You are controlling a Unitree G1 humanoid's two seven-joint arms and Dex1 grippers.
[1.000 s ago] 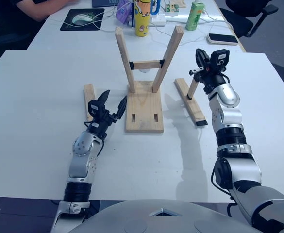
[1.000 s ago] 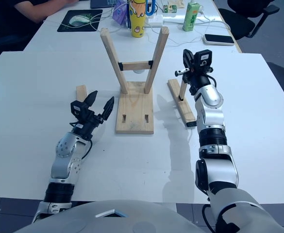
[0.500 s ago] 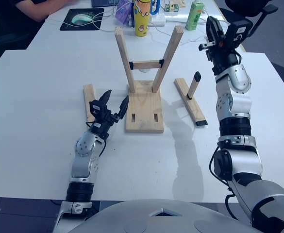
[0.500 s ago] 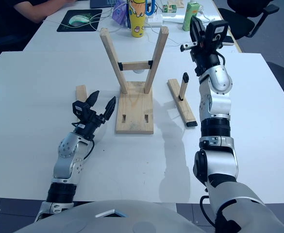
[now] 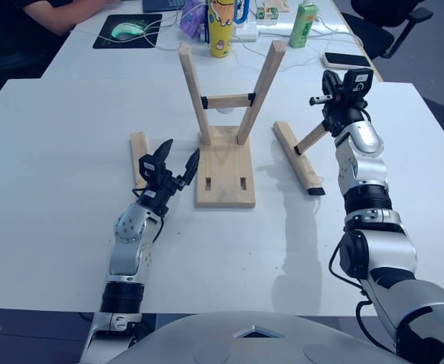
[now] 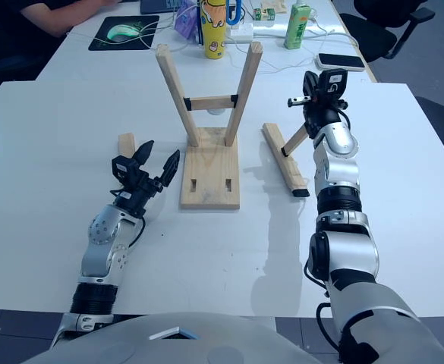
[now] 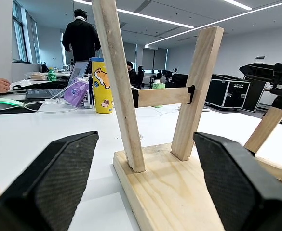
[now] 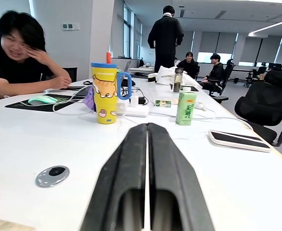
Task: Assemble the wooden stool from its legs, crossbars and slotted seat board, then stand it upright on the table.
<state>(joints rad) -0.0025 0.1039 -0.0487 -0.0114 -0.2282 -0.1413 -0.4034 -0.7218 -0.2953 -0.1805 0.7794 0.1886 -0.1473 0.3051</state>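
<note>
Two legs point(image 5: 193, 91) upright in seat board point(image 5: 225, 182), crossbar point(image 5: 229, 101) between, on surface point(image 5: 55, 152) | third leg point(image 5: 297, 159) flat on its right, short bar point(image 5: 313, 138) tilted up | left gripper point(image 5: 181, 152) jaws apart beside board | right gripper point(image 5: 329, 80) jaws together, near bar's top

open-plan ofc | desks point(image 5: 77, 59), swivel chair point(image 5: 388, 15), laptop point(image 7: 79, 77), mouse pad point(image 5: 108, 38), strip lights point(image 7: 155, 20)

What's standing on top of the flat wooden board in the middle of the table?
Two wooden legs stand on the seat board, leaning apart, joined by a crossbar. Two slots nearer the robot are empty. The board's underside is hidden against the table.
</note>
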